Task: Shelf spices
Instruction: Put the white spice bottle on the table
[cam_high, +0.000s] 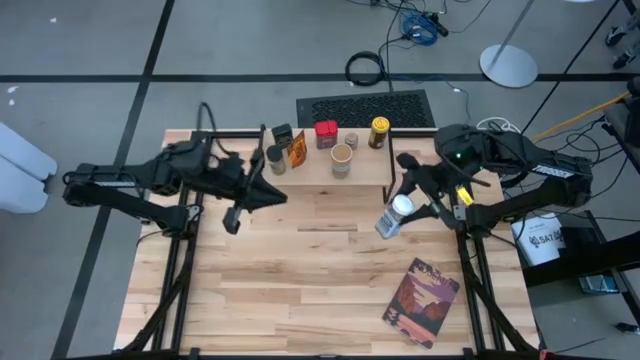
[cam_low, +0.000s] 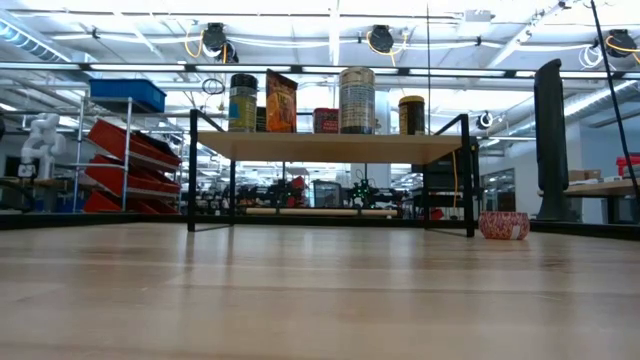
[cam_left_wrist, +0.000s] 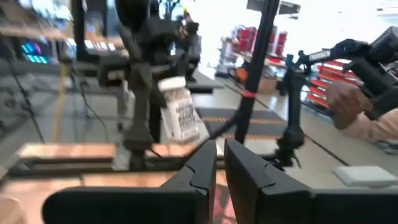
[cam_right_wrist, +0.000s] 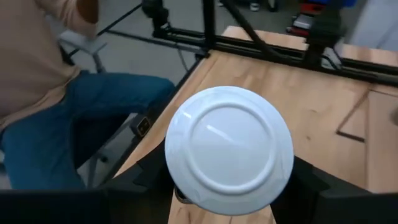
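Note:
The shelf (cam_high: 320, 172) stands at the table's far middle; it also shows in the low view (cam_low: 330, 147). Several spices stand on its plank: a black-topped jar (cam_high: 275, 160), an orange-labelled pack (cam_high: 297, 148), a red tin (cam_high: 326, 133), a tan-topped jar (cam_high: 342, 158) and a yellow-topped jar (cam_high: 379, 130). My right gripper (cam_high: 405, 212) is shut on a white-topped jar (cam_high: 392, 216) just off the shelf's right end. My left gripper (cam_high: 278, 194) is shut and empty in front of the shelf's left part. My right gripper pinches the white-topped jar between its two fingers (cam_right_wrist: 146, 177), one on each side of the body just below the lid (cam_right_wrist: 229, 149). The fingers come slanting from the right. The jar is tilted, lid toward the wrist, and lifted clear of the table (cam_left_wrist: 177, 115).
A flat reddish picture-covered book (cam_high: 420, 300) lies at the table's near right. A small red patterned round thing (cam_low: 503, 225) shows right of the shelf in the low view. A person in jeans (cam_right_wrist: 93, 118) sits beyond the table's edge. Bare planks lie in the table's middle (cam_high: 300, 260).

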